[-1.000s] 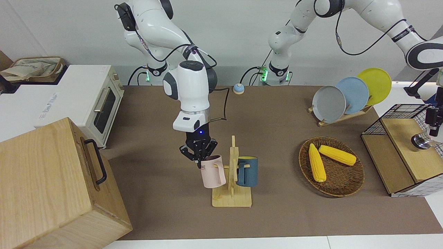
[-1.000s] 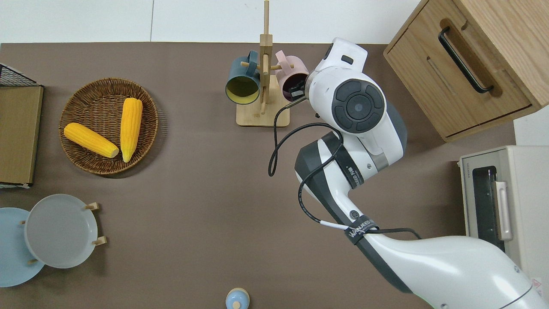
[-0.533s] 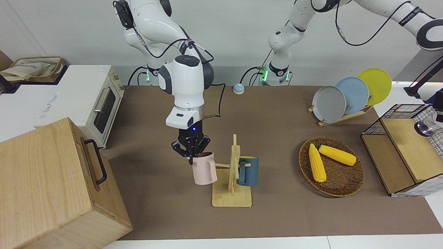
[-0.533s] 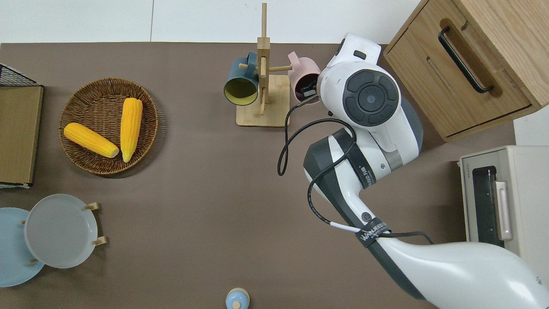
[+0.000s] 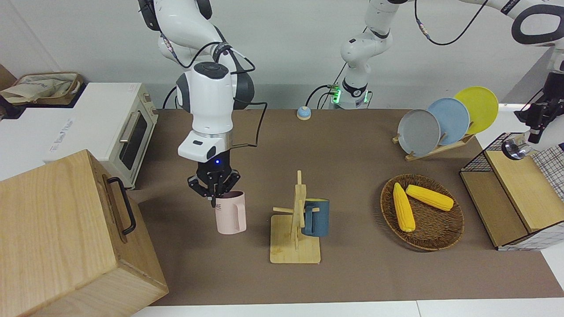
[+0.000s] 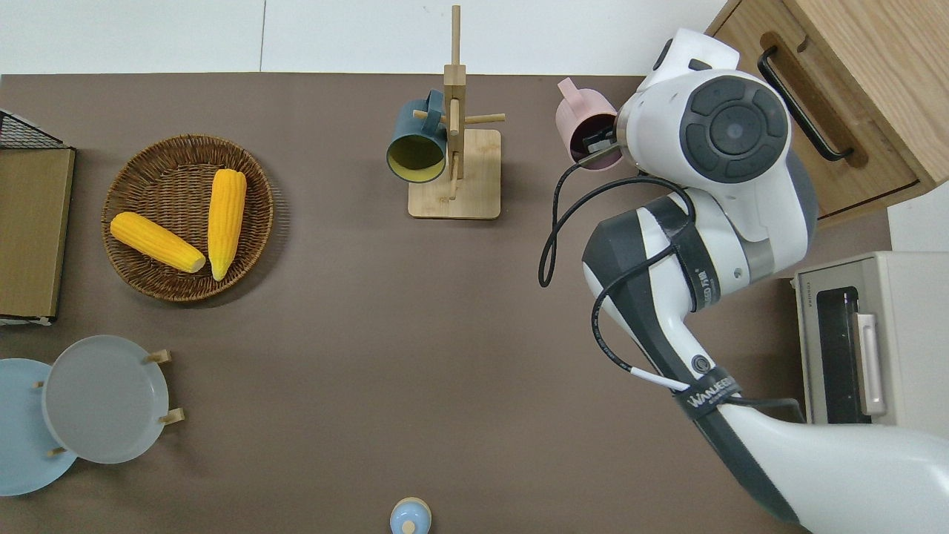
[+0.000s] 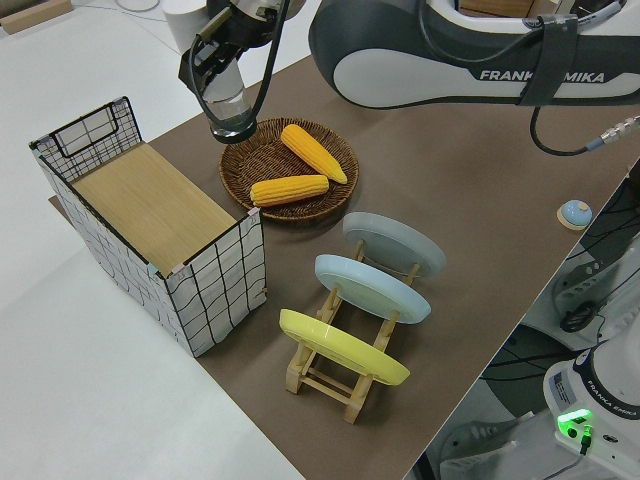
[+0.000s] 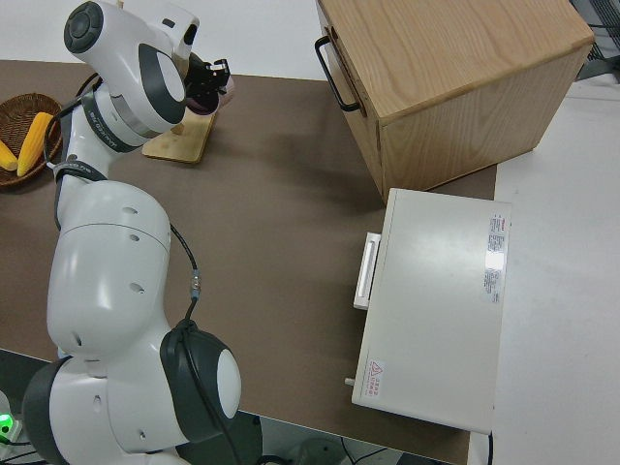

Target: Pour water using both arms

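My right gripper [image 5: 214,194] is shut on the rim of a pink mug [image 5: 230,214] and holds it upright, low over the brown table. The mug is clear of the wooden mug rack [image 5: 295,251] and lies between the rack and the wooden box. In the overhead view the gripper [image 6: 597,143] grips the mug [image 6: 577,119] at its rim. A blue mug [image 5: 315,217] hangs on the rack. My left gripper [image 7: 213,72] is shut on a white cylinder with a clear end [image 7: 232,112] and holds it in the air by the wire crate [image 7: 215,275]. The gripper [image 5: 536,125] and cylinder [image 5: 513,149] also show in the front view.
A wooden box with a black handle [image 5: 66,233] and a white toaster oven [image 5: 119,127] stand at the right arm's end. A wicker basket [image 5: 434,240] holds two corn cobs. A plate rack [image 5: 440,123] and a small blue bell [image 5: 303,113] stand nearer the robots.
My right gripper pulled the pink mug off the rack's peg and carried it toward the wooden box. My left gripper lifted the white cylinder off the crate and moved it toward the basket.
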### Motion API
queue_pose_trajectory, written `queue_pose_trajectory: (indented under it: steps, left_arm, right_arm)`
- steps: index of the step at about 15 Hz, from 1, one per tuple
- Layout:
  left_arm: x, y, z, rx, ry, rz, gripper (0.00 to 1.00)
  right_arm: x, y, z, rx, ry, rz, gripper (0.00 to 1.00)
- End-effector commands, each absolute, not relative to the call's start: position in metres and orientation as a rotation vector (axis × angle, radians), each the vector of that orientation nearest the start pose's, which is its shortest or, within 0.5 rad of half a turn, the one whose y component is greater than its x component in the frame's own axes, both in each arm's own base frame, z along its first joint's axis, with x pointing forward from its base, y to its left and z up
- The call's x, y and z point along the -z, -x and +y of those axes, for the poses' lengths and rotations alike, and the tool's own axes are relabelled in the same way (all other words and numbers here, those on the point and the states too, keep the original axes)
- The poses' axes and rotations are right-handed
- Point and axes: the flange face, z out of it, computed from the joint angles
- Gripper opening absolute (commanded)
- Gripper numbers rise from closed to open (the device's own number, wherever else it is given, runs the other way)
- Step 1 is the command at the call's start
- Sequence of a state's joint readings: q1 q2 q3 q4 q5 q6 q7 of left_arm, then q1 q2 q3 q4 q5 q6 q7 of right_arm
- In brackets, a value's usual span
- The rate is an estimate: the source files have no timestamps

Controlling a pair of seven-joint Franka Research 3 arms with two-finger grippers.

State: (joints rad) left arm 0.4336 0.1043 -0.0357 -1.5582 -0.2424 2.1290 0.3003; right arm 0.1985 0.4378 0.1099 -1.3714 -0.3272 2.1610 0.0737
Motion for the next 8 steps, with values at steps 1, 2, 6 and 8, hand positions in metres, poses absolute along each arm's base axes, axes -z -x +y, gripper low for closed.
queue_pose_trajectory:
  steps: [1,2,6,8]
  left_arm:
    - [-0.643,-0.552,0.183,0.773,3.056,-0.315,0.0]
    - [-0.644,-0.548,0.172,0.765,3.055,-0.311,0.0]
    - [-0.638,-0.529,0.119,0.649,3.067,-0.292,0.0]
    - [-0.633,-0.519,0.091,0.623,3.073,-0.3,0.0]
  right_arm:
    - [-0.517,-0.69,0.19,0.606,3.206,-0.586,0.0]
    - [-0.514,-0.688,0.188,0.553,3.222,-0.58,0.0]
    - [-0.517,-0.665,0.188,0.298,3.242,-0.531,0.0]
    - [-0.519,-0.646,0.188,0.1,3.254,-0.508,0.0]
